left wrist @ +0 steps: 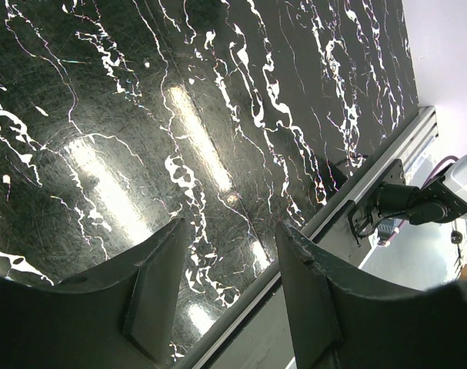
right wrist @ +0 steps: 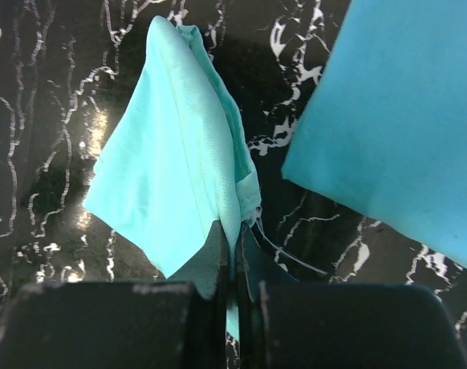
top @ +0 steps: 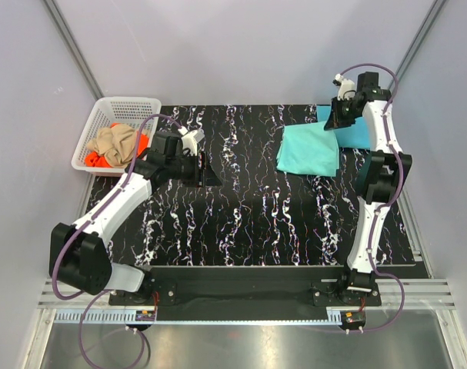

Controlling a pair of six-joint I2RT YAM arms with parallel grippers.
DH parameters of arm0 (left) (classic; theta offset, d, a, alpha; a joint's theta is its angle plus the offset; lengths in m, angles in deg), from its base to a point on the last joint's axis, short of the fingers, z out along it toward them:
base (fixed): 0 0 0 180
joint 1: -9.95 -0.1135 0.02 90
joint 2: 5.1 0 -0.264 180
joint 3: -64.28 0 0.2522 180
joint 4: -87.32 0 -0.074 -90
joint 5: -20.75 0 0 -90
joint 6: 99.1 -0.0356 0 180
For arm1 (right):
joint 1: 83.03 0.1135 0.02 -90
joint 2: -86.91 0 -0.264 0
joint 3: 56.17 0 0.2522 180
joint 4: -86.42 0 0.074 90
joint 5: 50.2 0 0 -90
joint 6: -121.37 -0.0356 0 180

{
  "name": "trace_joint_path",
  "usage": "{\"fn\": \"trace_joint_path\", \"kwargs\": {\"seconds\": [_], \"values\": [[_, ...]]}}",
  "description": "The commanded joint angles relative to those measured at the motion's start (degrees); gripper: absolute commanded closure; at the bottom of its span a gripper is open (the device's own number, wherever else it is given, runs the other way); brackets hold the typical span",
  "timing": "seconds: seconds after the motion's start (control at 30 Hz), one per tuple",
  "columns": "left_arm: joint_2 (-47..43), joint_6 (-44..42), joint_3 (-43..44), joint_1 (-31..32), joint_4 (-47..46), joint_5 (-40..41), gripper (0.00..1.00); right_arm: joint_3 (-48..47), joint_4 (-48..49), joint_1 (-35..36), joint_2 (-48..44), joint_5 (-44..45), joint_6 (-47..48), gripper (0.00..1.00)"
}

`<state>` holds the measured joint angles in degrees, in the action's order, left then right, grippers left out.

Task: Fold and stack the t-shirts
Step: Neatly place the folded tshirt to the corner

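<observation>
A folded mint-teal t-shirt [top: 308, 150] lies at the back right of the table. My right gripper [top: 342, 115] is shut on its far edge, and in the right wrist view the cloth [right wrist: 171, 154] is lifted into a peak running into the closed right gripper [right wrist: 231, 238]. Just to the right lies a flat sky-blue t-shirt [top: 356, 134] [right wrist: 402, 131], partly under the right arm. A tan t-shirt [top: 114, 142] and an orange t-shirt [top: 95, 160] sit bunched in the basket. My left gripper [top: 206, 171] [left wrist: 229, 231] hangs open over bare table, holding nothing.
The white lattice basket [top: 121, 104] stands at the back left corner. The black marbled table top [top: 256, 215] has a metal rail [left wrist: 356, 192] along its near edge. Grey walls close in the left, back and right sides.
</observation>
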<state>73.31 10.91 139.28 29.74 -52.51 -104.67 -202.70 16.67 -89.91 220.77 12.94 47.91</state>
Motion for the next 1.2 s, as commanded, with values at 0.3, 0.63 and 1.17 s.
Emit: {"fn": "trace_joint_path", "kwargs": {"seconds": [0.3, 0.63, 1.17], "values": [[-3.18, 0.38, -0.41, -0.10, -1.89, -1.67, 0.45, -4.78, 3.69, -2.44, -5.54, 10.77, 6.05, 1.00], [-3.62, 1.08, -1.03, 0.25, -2.86, -2.99, 0.45, -4.87, 8.43, -5.08, -6.60, 11.29, 6.58, 1.00], [-3.53, 0.73, -1.03, 0.42, -2.60, -2.73, 0.45, -17.51, 8.62, -5.61, -1.51, 14.45, 10.01, 1.00]]}}
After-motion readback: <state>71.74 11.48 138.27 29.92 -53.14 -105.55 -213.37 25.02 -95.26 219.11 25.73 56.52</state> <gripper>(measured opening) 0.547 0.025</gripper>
